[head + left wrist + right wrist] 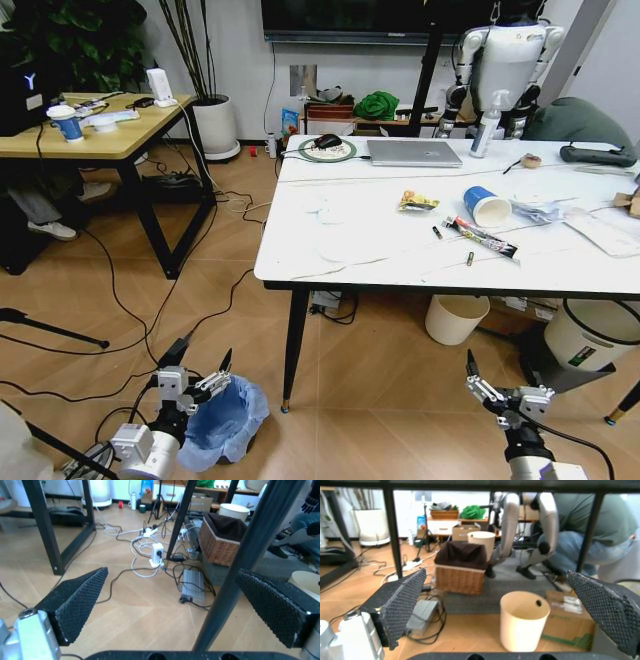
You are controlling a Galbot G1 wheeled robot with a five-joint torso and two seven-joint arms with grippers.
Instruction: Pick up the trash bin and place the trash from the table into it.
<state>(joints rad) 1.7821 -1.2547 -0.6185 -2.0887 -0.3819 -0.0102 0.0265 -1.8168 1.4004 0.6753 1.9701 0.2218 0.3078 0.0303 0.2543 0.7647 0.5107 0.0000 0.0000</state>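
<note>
The trash bin (228, 420), lined with a ruffled light blue bag, stands on the floor at lower left. My left gripper (207, 358) hovers open above its far left rim, not touching it. In the left wrist view the left gripper (172, 603) is spread wide with a black table leg (235, 566) ahead of it. On the white table (350, 260) lies the trash: a blue paper cup (487, 205), a yellow wrapper (417, 202), a red-and-white tube (480, 237), white wrappers (545, 210) and tissues (325, 215). My right gripper (500, 378) hangs open low at the right, empty.
A plain cream bin (456, 318) (522, 620) and a white bin with black rim (595, 345) stand under the table. A laptop (413, 152) lies at its back. A wooden table (100, 140) stands left. Cables (130, 300) cross the floor. A wicker basket (461, 573) sits under the table.
</note>
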